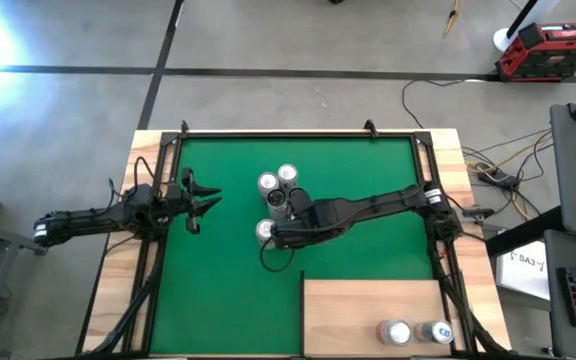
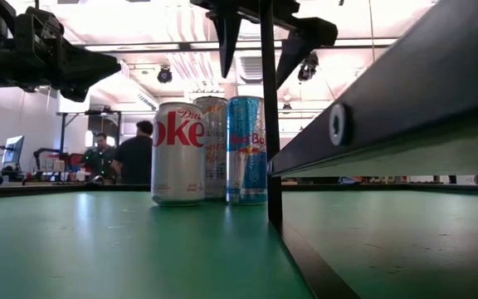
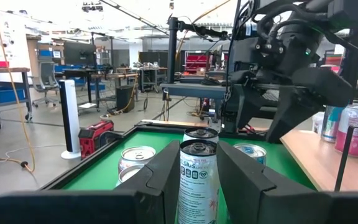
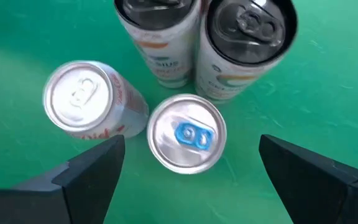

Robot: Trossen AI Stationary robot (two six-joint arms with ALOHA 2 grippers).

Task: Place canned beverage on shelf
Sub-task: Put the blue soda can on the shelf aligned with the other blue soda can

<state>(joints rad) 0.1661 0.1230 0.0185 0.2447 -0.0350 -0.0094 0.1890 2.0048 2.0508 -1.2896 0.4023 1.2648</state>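
Overhead, the right claw (image 1: 276, 232) sits near the middle of the green mat (image 1: 368, 170), fingers spread wide over a cluster of cans — gripping nothing. Its wrist cam looks straight down on four tops: a blue-tab can (image 4: 186, 132) centred between the fingers, a Diet Coke can (image 4: 86, 99) just beside it at 9 o'clock, and two dark-topped cans (image 4: 247, 28) at 12 o'clock, all upright. From worktop level the Coke (image 2: 178, 152), a pale can behind it and the Red Bull can (image 2: 247, 149) stand tight together, w/ the claw's fingertips hanging above them, apart from the tops. The shelf (image 1: 358, 305) — a plain tan plywood panel — lies at 5 o'clock on the mat, w/ two more cans (image 1: 398, 332) upright near its front edge. The left claw (image 1: 200, 203) waits at 9 o'clock over the mat's edge, well apart from the cluster, fingers only narrowly parted, holding nothing.
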